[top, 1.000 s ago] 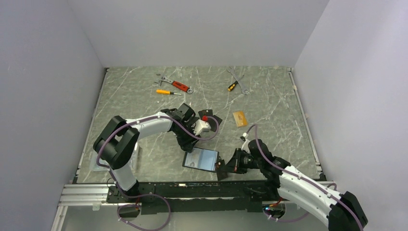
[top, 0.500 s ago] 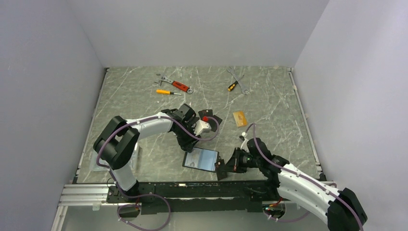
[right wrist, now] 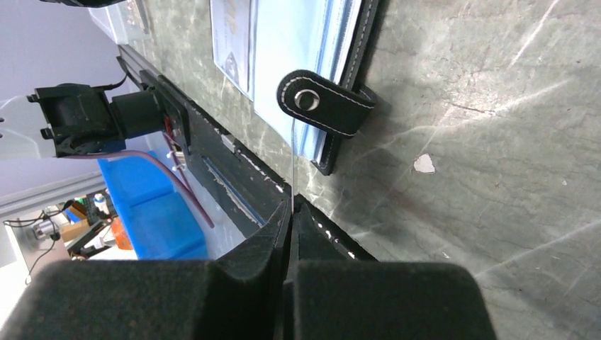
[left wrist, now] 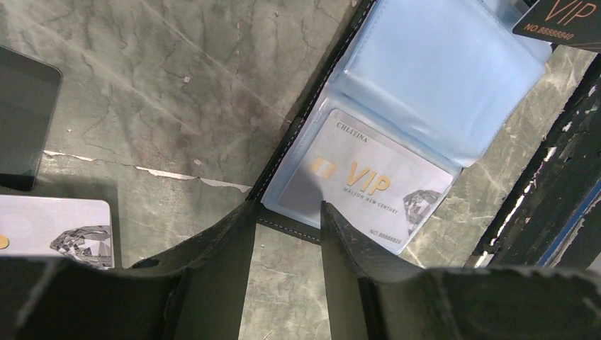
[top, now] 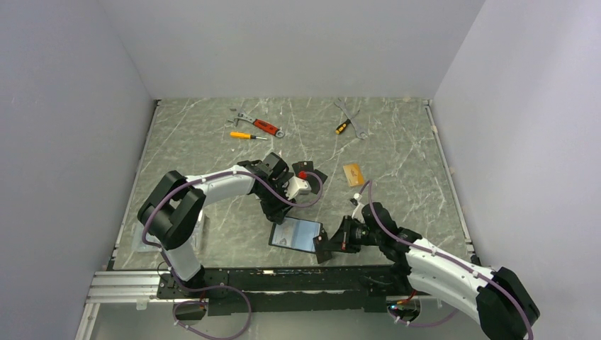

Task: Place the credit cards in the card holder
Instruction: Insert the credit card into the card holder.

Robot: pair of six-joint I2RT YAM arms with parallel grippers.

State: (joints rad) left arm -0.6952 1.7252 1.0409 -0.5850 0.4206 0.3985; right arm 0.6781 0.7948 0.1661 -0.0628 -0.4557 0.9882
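The right gripper (right wrist: pixel 292 211), clenched on a black VIP card (left wrist: pixel 560 18), has come closer to the card holder (top: pixel 296 234), open on the table (top: pixel 212 142); insertion seems next. The left gripper (left wrist: pixel 283 212) hovers released over its border.

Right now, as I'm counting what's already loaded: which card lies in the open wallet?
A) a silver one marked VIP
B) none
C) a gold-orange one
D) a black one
A: the left wrist view shows a silver VIP card in a clear pocket of the open wallet, while the black card is pinched in the right gripper, not inside.
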